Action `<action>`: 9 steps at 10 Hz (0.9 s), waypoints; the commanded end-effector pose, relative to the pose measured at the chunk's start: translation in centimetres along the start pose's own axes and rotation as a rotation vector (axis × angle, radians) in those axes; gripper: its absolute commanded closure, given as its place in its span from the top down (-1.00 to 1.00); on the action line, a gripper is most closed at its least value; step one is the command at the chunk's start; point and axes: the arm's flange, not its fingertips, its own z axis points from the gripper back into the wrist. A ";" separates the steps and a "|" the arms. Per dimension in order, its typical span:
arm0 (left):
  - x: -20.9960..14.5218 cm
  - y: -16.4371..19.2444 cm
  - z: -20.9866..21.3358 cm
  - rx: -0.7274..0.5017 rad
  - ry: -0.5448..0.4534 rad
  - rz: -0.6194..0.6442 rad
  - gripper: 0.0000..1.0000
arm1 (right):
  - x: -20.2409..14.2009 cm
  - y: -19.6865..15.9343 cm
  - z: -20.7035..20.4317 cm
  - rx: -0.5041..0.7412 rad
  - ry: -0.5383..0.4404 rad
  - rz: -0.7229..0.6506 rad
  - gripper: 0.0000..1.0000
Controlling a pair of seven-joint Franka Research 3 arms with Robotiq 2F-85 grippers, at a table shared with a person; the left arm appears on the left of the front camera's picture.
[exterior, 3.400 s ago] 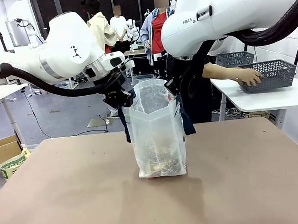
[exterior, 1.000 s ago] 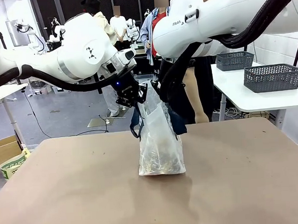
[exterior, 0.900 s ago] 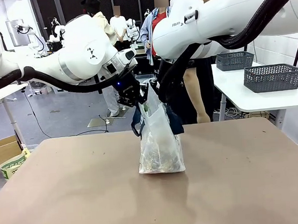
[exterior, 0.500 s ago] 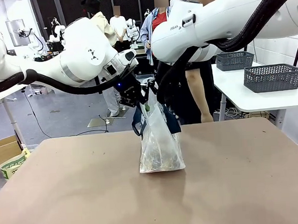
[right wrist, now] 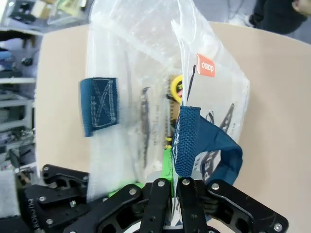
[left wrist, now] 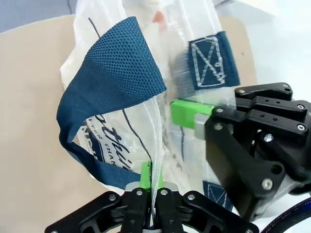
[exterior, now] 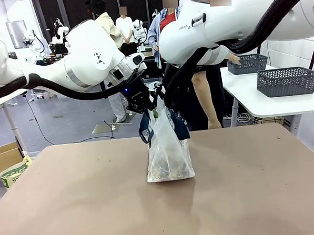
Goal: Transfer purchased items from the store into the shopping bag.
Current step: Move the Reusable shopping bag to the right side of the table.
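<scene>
A frosted translucent plastic shopping bag [exterior: 168,148] with woven navy strap handles [left wrist: 116,87] stands midway between the brown bench's [exterior: 72,206] side edges. The left jaws and right jaws are each closed tight on its thin, crinkled rim.

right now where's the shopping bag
In the front view the shopping bag stands centred on the table, its rim gripped by the left end effector and the right end effector.

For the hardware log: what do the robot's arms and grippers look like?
The left arm and right arm are white and rounded, trailing black ribbed hoses, with small dark markings. The left gripper and right gripper are black, screw-jointed, with green pads.
</scene>
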 end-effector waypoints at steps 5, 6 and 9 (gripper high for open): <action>0.0 0.0 0.4 -0.050 -0.011 -0.088 -1.00 | 0.9 -1.3 -0.2 0.179 0.088 -0.152 -1.00; 0.0 -0.1 0.6 -0.064 -0.014 -0.072 -1.00 | 1.0 -1.1 -0.5 0.162 0.100 -0.160 -1.00; -0.1 -0.2 -0.1 -0.006 0.002 -0.067 -1.00 | 0.3 -1.8 -0.7 0.166 0.089 -0.150 -1.00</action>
